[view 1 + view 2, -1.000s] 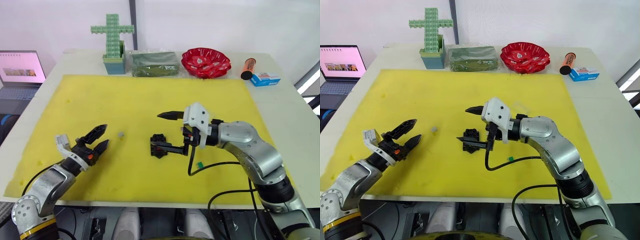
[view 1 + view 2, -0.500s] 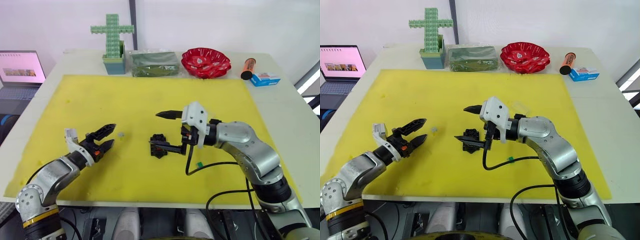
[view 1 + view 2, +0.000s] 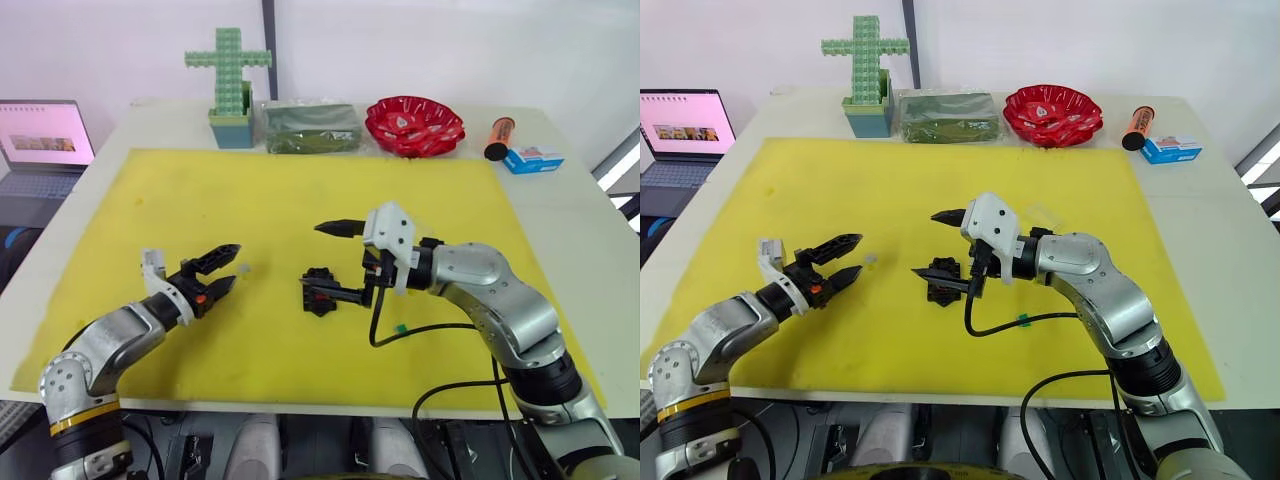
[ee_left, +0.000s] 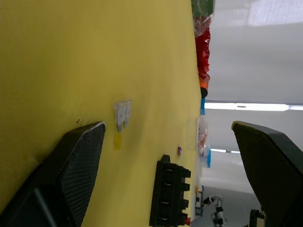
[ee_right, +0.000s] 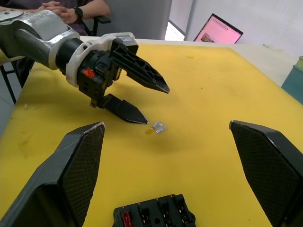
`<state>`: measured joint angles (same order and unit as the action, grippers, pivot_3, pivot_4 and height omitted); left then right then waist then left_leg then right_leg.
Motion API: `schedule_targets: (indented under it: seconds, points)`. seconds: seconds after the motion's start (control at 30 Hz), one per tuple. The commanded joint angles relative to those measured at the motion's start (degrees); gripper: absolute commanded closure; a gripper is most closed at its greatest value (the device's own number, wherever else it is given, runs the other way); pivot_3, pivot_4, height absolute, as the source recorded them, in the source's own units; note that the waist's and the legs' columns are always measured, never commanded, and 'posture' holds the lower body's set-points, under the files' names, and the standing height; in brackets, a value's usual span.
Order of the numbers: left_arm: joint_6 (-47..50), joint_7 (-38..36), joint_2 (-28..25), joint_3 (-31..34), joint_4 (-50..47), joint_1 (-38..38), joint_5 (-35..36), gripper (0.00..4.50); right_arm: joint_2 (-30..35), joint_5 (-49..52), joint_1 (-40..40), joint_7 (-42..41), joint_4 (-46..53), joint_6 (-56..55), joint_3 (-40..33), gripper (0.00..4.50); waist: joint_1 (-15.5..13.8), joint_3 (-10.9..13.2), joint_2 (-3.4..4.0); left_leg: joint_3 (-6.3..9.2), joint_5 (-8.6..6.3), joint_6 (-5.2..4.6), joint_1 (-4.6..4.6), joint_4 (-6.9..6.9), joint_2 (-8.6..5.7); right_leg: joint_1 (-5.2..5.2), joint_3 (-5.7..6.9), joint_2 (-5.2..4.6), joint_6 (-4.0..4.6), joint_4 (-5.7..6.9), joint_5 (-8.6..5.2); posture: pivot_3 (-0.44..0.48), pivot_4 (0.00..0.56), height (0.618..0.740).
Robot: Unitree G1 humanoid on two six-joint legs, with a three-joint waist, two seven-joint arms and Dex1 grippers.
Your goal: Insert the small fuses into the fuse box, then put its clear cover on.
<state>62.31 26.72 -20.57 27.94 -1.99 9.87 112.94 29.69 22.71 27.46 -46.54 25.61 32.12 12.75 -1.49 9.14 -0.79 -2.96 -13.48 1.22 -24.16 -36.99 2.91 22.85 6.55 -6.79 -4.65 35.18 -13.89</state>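
Note:
The black fuse box (image 3: pixel 318 290) lies mid-mat with a red fuse (image 5: pixel 125 219) seated in one slot. My right gripper (image 3: pixel 312 258) is open, held well above it. A grey fuse (image 3: pixel 243 268) lies flat on the yellow mat (image 3: pixel 300 200), left of the box. My left gripper (image 3: pixel 235 264) is open, its tips just short of that fuse, one on each side. The clear cover (image 4: pixel 191 134) lies on the mat beyond the box, with a purplish fuse (image 4: pixel 179 150) near it. A small green fuse (image 3: pixel 399 328) rests under my right forearm.
Along the table's far edge stand a green cross in a pot (image 3: pixel 228 85), a wrapped green package (image 3: pixel 309 127), a red bowl (image 3: pixel 414 124), an orange tube (image 3: pixel 497 137) and a blue box (image 3: pixel 533 158). A laptop (image 3: pixel 40 140) sits off the left. A person's hands (image 5: pixel 71 9) rest beyond the table.
My left gripper has moved right across the mat, up to the grey fuse, still open. The right gripper has stayed by the fuse box.

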Motion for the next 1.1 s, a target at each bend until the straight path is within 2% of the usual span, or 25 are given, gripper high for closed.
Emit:
schedule_targets:
  seconds: [0.03,0.27,0.47,0.83,1.1]
  points:
    - [1.66,-0.74,-2.29,-2.30,2.66,0.40,0.05,0.00,-0.05,0.00,0.52,-0.18,0.94,-0.88,-0.47,0.02,-0.17,0.00,0.00,-0.01,0.00,0.00,0.00,0.00,0.00,0.01,0.00,0.00,0.00,-0.01,0.00,0.000,0.150,0.740]
    - [1.21,-2.80,-4.98,-4.08,5.17,-0.81,0.05,0.00,0.07,-0.60,0.55,-0.12,0.79,-0.67,-0.51,0.02,-0.46,-0.02,0.04,-0.02,0.00,0.01,0.00,0.03,0.00,0.04,-0.01,0.00,0.01,-0.02,-0.01,0.000,0.150,0.740]
    - [-0.57,-1.62,-2.52,-3.94,2.30,0.10,0.05,0.00,0.18,-0.81,0.38,-0.18,1.01,-0.45,-0.46,0.02,-0.62,-0.02,0.05,-0.02,0.00,0.01,0.00,0.06,0.01,0.06,-0.01,0.00,0.01,-0.03,-0.01,0.000,0.150,0.740]
    - [-5.45,8.67,5.54,-6.25,-3.23,5.97,0.06,0.00,-0.28,-0.95,0.83,0.25,0.93,0.10,-0.32,0.02,-0.72,0.00,0.03,0.00,0.00,0.01,-0.08,0.02,-0.03,0.02,-0.01,-0.02,0.02,-0.12,-0.01,0.000,0.150,0.740]
    - [-8.35,12.01,4.38,-6.70,-3.65,2.40,0.05,0.00,0.03,-0.91,0.68,0.33,1.26,0.56,-0.67,0.02,-0.46,0.00,0.03,0.01,0.00,0.00,-0.07,0.10,-0.02,0.09,-0.01,0.03,-0.01,-0.10,0.01,0.000,0.150,0.740]
